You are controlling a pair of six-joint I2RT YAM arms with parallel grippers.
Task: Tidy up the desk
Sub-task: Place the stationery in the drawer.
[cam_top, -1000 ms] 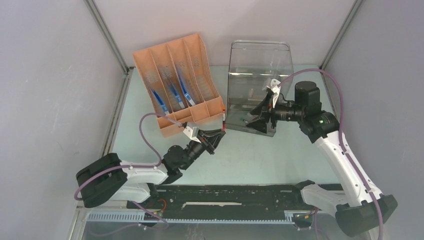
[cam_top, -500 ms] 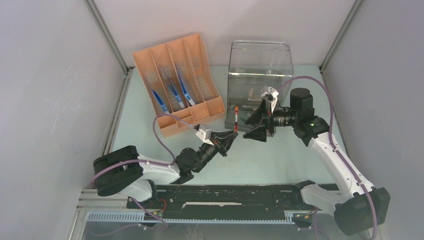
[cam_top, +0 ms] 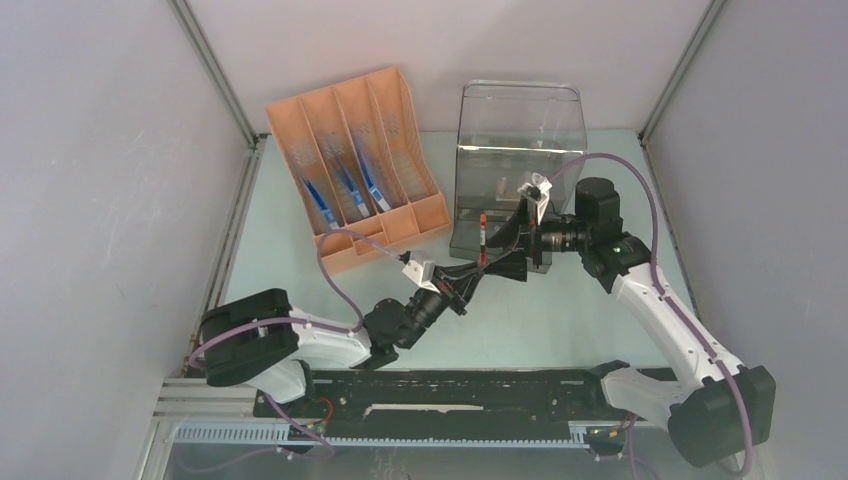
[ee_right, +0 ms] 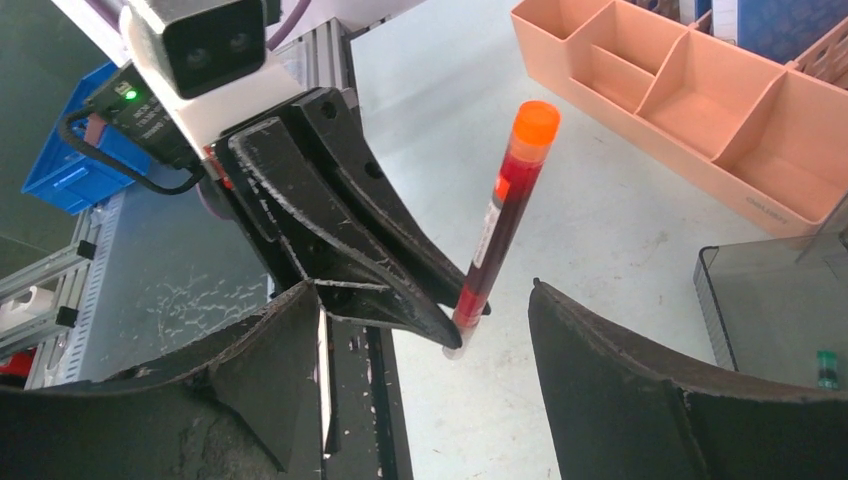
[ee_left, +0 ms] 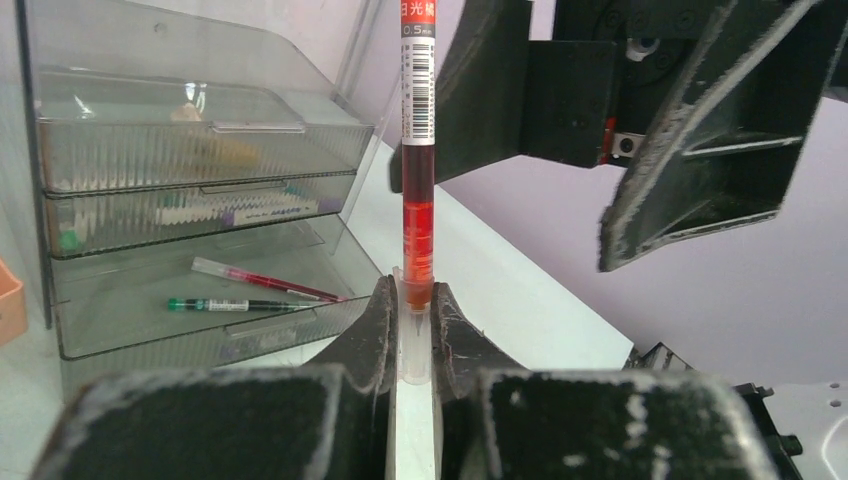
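The left gripper (ee_left: 415,310) pinches the tip end of a red gel pen (ee_left: 418,200) and holds it upright. The right gripper (ee_right: 425,290) stands wide, one finger on either side of the pen, apart from it. The desk (cam_top: 290,240) lies below both. A clear drawer unit (cam_top: 520,130) stands just beyond the fingers.

Pen (ee_left: 418,200): clear glossy plastic barrel with red ink inside and a white paper label with a printed barcode; orange plastic end cap.
Left tool (ee_left: 410,297): black matt plastic fingers, rough-grained, edges scuffed grey-white.
Right tool (ee_right: 420,288): same black plastic, same chalky wear along the rims.
Drawer unit (cam_top: 520,130), 1 o'clock on the tabletop (cam_top: 560,310): smoky see-through plastic, glossy, drawer fronts finely ribbed.
Organizer (cam_top: 350,150), 11 o'clock: peach plastic, opaque, matt, smooth.
Tabletop: pale mint, smooth, low sheen.
Rails (cam_top: 220,85): bare silvery metal, satin finish.
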